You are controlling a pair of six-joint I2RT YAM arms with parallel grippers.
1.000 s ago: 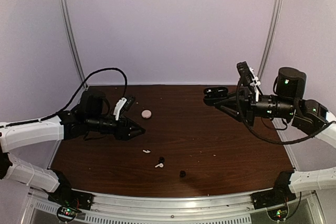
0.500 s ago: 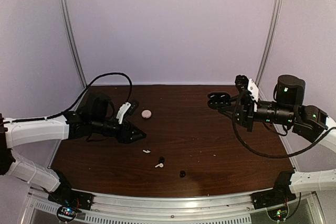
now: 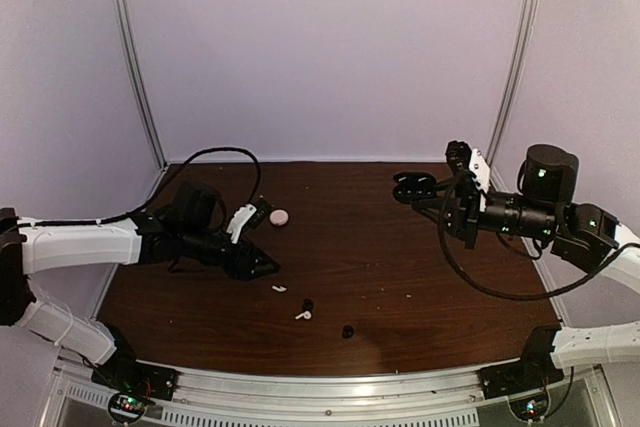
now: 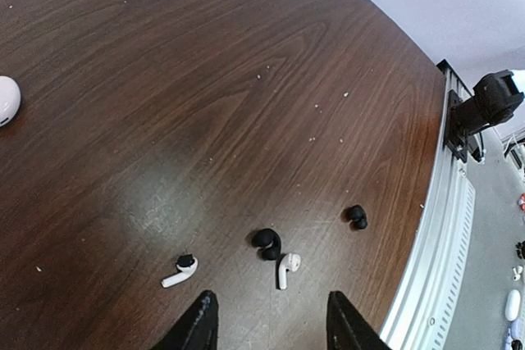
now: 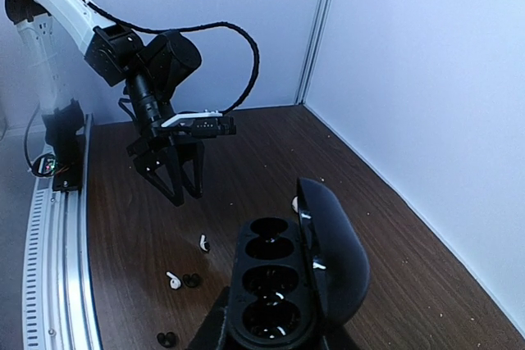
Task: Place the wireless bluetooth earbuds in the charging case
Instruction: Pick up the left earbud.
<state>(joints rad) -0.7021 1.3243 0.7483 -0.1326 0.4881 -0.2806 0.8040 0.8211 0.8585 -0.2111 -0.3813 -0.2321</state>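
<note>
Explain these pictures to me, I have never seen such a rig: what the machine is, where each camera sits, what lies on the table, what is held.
It is a robot: two arms bolted at the near edge of a table. The wide picture comes from a fixed camera above and behind them: left arm on the left, right arm on the right. The other two come from a camera on each wrist. On the table lie two black earbuds, two white stemmed earbuds and a white round case. The left jaws stand open and empty. The right jaws are shut on a black charging case, held in the air with its lid open.
</note>
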